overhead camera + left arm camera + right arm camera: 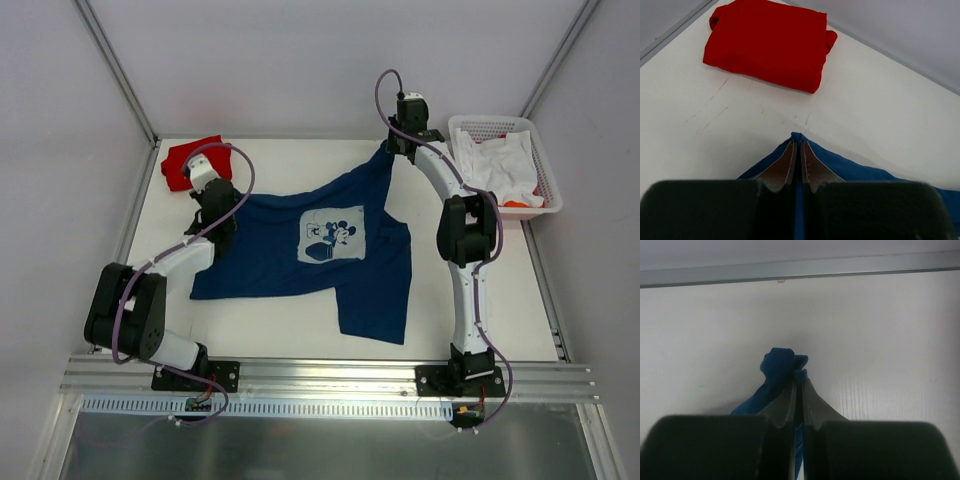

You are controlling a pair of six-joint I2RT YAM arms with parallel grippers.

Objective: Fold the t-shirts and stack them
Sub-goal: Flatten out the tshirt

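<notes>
navy t-shirt (290, 255): spread out, white cartoon print facing up, wrinkled, across middle of table (280, 345) | red t-shirt (183, 160): folded flat, table's far-left corner

Table (300, 160) centre is blocked: navy t-shirt (270, 255) is spread from 9 to 5 o'clock, one corner reaching 1 o'clock. Folded red t-shirt (178, 158) fills the 10 o'clock corner. Basket (490, 122) sits on the table at 2. Left arm (175, 262) crosses at 8, right arm (468, 230) at 3–5. Bare lanes: far strip at 12, near strip at 6–7, right margin at 4.
</notes>
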